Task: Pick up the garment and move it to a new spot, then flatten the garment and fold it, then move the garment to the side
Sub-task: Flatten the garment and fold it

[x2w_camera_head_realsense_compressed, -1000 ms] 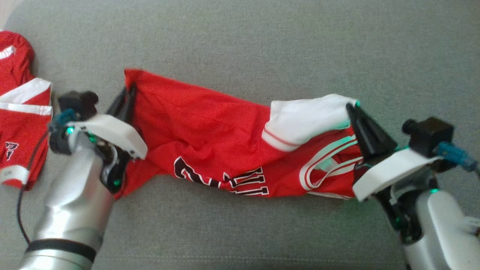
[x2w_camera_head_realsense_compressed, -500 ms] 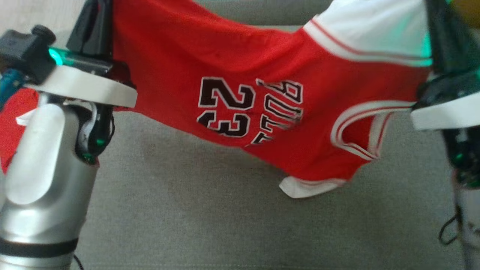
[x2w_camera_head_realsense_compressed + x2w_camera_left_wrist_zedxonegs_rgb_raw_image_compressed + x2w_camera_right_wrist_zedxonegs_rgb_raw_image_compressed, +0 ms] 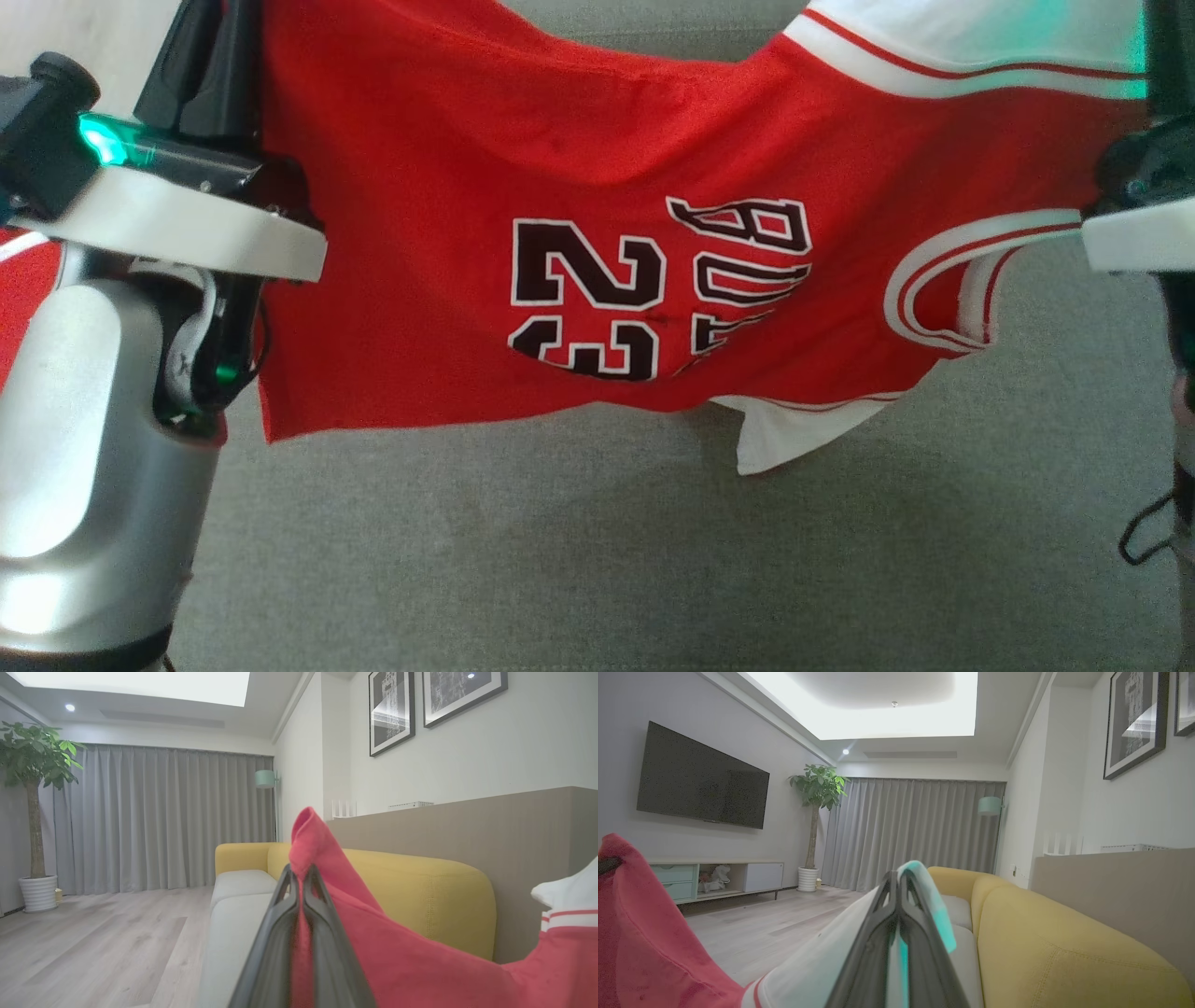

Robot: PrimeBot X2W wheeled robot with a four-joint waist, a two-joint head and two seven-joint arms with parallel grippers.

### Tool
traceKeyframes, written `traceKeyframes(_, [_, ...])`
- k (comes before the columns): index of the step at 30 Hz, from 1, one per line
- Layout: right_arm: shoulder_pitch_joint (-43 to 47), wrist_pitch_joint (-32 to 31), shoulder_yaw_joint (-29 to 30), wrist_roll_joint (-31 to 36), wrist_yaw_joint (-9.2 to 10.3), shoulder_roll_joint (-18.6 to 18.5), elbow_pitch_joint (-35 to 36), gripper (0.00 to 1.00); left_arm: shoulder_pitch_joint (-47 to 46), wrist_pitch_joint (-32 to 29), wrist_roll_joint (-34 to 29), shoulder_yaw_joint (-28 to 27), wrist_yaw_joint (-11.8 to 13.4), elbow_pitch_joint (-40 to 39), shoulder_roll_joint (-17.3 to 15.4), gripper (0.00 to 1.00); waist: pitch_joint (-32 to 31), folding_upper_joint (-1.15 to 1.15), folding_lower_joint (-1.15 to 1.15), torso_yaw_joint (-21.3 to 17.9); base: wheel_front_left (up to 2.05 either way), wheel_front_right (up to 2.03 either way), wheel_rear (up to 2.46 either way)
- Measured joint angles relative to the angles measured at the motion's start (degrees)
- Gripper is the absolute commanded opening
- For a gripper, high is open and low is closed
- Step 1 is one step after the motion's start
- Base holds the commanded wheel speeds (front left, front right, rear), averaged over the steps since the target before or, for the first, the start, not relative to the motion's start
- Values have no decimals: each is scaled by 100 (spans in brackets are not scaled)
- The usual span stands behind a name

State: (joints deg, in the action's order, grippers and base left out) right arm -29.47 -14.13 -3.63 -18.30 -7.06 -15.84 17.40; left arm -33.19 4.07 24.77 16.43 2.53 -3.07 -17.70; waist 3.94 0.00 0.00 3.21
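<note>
Garment [image 3: 420,168]: red jersey, black "23", white trim, stretched from 9 to 3 o'clock above the grey sofa seat [image 3: 597,560]. Left hand [image 3: 299,875] clamped on its red edge, right hand [image 3: 898,877] clamped on its white panel. The right wrist view adds a television [image 3: 700,777] at 10 o'clock.

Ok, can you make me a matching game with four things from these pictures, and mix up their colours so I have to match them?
Things:
1 jersey
2 sofa back
3 curtains
4 TV

Colours:
A grey
B red, held up by the left pincer and the right pincer
C black, on the wall
D yellow

Pairs: 1-B, 2-D, 3-A, 4-C
</note>
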Motion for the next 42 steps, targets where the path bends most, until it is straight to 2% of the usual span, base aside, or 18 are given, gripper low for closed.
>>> traceKeyframes(5, [-388, 49, -71, -202, 0, 8, -519, 0, -85, 7, 198, -20, -59, 428, 40, 0, 180, 0, 0, -34, 0, 0, 0])
traceKeyframes(11, [-1981, 402, -689, -522, 0, 4, -1704, 0, -1272, 311, 347, -31, -377, 1791, 331, 0, 486, 0, 0, -40, 0, 0, 0])
traceKeyframes(19, [-3996, 1526, -1521, -895, 0, 66, -4227, 0, -2972, 1015, 198, -68, -610, 4055, 778, 0, 613, 0, 0, 7, 0, 0, 0])
traceKeyframes(22, [-4719, 1941, -1697, -1088, 0, 259, -5119, 0, -3415, 1048, 55, -127, -656, 4630, 875, 0, 628, 0, 1, -18, 0, 0, 0])
traceKeyframes(23, [-5107, 2033, -1760, -1263, 0, 424, -5677, 0, -3587, 1066, -10, -230, -671, 4811, 925, 0, 683, 0, 0, -38, 0, 0, 0])
traceKeyframes(25, [-5426, 2070, -1912, -1265, 0, 542, -6270, 0, -3750, 1072, -121, -237, -747, 5139, 936, 0, 775, 0, 0, -58, 0, 0, 0])
traceKeyframes(31, [-5389, 2106, -2486, -1365, 0, 935, -7570, 0, -3574, 1068, -125, -256, -831, 6208, 1149, 0, 1085, 0, 1, -120, 0, 0, 0])
traceKeyframes(36, [-5044, 2201, -2810, -1612, 0, 1011, -7914, 0, -3282, 1065, -83, -358, -891, 6526, 1254, 0, 1341, 0, 1, -144, 0, 0, 0])
traceKeyframes(42, [-3882, 2396, -3192, -2080, 0, 1028, -8079, 0, -2691, 1065, 431, -842, -959, 6711, 1427, 0, 1663, 0, 1, -131, 0, 0, 0])
